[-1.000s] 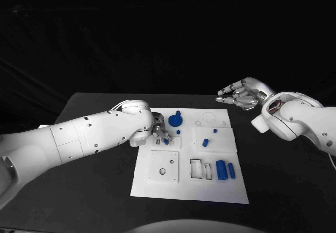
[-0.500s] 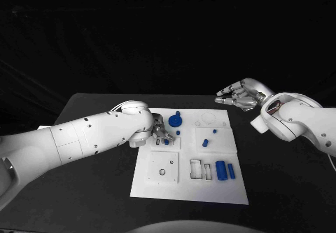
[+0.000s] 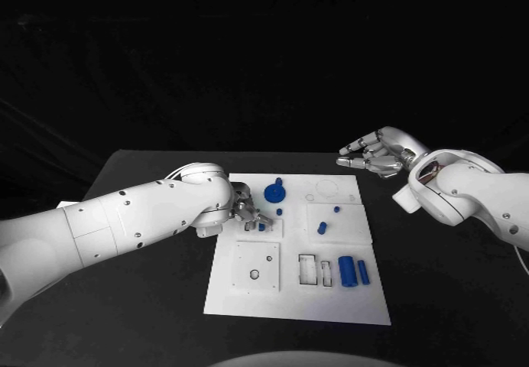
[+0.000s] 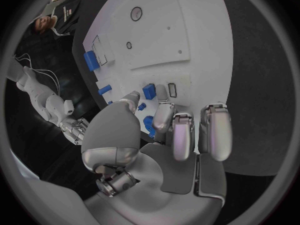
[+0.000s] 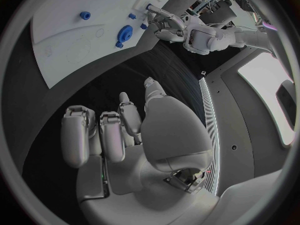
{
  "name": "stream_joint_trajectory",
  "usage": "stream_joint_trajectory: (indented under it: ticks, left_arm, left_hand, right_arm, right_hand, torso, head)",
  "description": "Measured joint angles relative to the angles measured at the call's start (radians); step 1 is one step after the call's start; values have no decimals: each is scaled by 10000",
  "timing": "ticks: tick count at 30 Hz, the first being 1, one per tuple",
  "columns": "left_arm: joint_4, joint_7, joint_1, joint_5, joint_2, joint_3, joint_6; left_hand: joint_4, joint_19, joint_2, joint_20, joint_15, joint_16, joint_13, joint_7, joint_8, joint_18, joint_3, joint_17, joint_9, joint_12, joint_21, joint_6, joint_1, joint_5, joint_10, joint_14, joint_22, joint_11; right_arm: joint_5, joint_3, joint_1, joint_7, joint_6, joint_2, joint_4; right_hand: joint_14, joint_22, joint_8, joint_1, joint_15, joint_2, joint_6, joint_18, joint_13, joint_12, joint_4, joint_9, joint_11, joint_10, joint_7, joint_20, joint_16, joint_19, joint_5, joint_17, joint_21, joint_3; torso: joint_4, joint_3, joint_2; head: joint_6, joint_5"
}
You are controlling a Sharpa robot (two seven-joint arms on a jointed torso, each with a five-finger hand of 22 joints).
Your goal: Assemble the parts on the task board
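Observation:
The white task board [image 3: 248, 302] lies mid-table. My left hand [image 3: 245, 211] hovers low over its far left part. Its thumb [image 4: 128, 102] and a finger [image 4: 164, 110] flank a small blue block [image 4: 149, 91] [image 3: 262, 224] standing on the board; whether they touch it I cannot tell. A blue gear-like part [image 3: 276, 189] [image 4: 149, 125] lies just beyond the hand. A small blue stud [image 3: 280, 210], a blue peg [image 3: 322, 226] and two blue cylinders [image 3: 347, 269] sit further right. My right hand [image 3: 374, 153] [image 5: 137, 135] hangs open in the air past the board's far right corner.
The board carries a square plate with a round hole [image 3: 256, 269] and two narrow rectangular slots [image 3: 309, 269] near its front. Black tabletop [image 3: 441, 290] surrounds the board on all sides. My left forearm [image 3: 132, 222] crosses the table's left side.
My left forearm has shifted slightly while its fingers stay at the blue block. The right hand hangs where it was.

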Motion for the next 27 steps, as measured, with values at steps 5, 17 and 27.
stream_joint_trajectory:
  ticks: [5, 17, 27]
  left_arm:
    - [262, -12, 255, 488, -414, 360, -6]
    - [-906, -25, 1021, 997, -325, 522, 851]
    - [-2583, 15, 1020, 619, 686, 207, 1170]
  left_hand:
    - [5, 0, 137, 0, 0, 0, -409, 99, -60, 2, -638, 1, -28, -330, -190, -333, 58, -432, -342, 0, -1, 88]
    - [-2, -19, 460, 200, 241, 0, -910, 427, -943, -1, -1313, 8, -802, -665, -307, -962, 857, -335, -696, 13, -2, 374]
    - [-3, -54, 657, 235, 241, 0, -1026, 459, -998, 0, -1456, 6, -994, -759, -441, -797, 1054, -298, -766, 13, -3, 444]
  right_arm:
    - [-3, -16, -5, 0, 3, -6, -50]
    - [-8, -38, -21, 0, 8, 55, -182]
    - [-11, -40, -26, 8, 7, 115, -249]
  right_hand:
    - [0, 0, 0, -24, 0, 25, 0, 0, 0, 0, 0, 0, 0, 0, 0, 0, 0, 0, 0, 0, 0, 0]
    - [0, 0, 0, -24, 0, 25, 0, 0, 0, 0, 0, 0, 0, 0, 0, 0, 0, 0, 0, -1, 0, 1]
    - [0, 1, 0, -23, 0, 24, 0, 0, 1, 1, 9, 0, 1, 1, 0, 0, 0, 0, 0, -2, 0, -9]
  torso:
    - [7, 11, 0]
    - [28, 6, 0]
    - [8, -31, 42]
  head:
    - [33, -36]
    - [89, -21]
    - [124, 55]
